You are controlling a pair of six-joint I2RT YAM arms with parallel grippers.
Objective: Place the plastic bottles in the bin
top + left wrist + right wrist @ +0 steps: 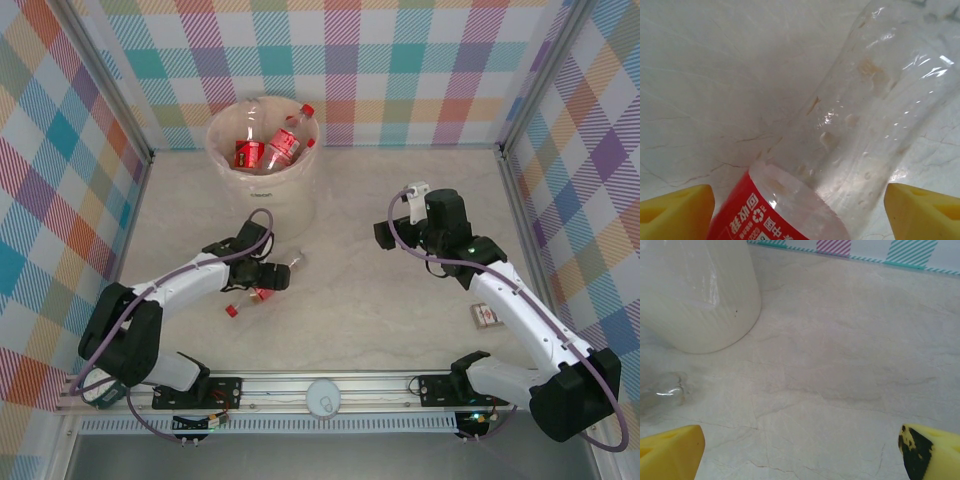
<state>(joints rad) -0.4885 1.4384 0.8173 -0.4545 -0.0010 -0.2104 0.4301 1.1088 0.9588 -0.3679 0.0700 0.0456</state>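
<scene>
centre: bare cream marble-look tabletop (360, 290), open between the arms.
back, left of centre: round cream-beige translucent plastic bucket (225, 150) stands against the wall.
left-centre: clear red-labelled plastic bottle (855, 125) lies flat, between the left gripper (268, 280) fingers.
right edge: small flat red-and-white box (487, 317).
perimeter: checked walls (60, 150), three sides.

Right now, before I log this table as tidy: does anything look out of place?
One plastic bottle lies on its side on the table, straddled by the left gripper, while other bottles are in the bin. A stray small red-and-white box lies beside the right arm.
</scene>
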